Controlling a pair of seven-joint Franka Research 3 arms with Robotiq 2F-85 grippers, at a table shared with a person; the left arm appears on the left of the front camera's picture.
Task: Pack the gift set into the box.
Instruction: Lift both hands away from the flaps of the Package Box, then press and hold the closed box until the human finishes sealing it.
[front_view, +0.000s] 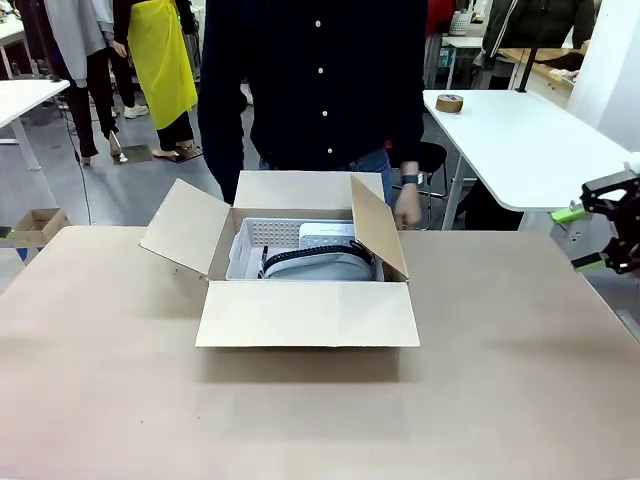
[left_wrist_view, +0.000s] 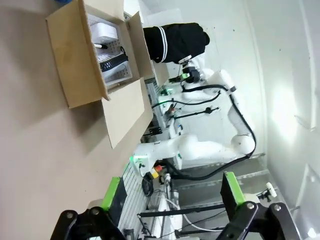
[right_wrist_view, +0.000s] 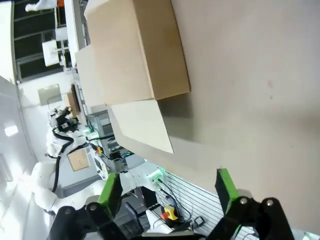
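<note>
The box (front_view: 305, 315) sits near the middle of the tabletop (front_view: 500, 390), its four flaps open, with a white perforated basket (front_view: 252, 240) and a grey-and-black item (front_view: 318, 265) inside. A person (front_view: 320, 80) in a dark shirt stands just behind it. The right hand (front_view: 577, 238) hovers released by the tabletop's right edge. The left hand (left_wrist_view: 171, 192) is also released, grasping nothing.

The box (front_view: 307, 313), a plain brown cardboard carton, stands upright at the middle of the table (front_view: 500, 360) with all four flaps open. Inside lies the gift set (front_view: 312, 262): a white perforated basket (front_view: 262, 235) holding a white block (front_view: 325, 234) and a grey rounded piece (front_view: 338, 270) edged with a black band.
</note>
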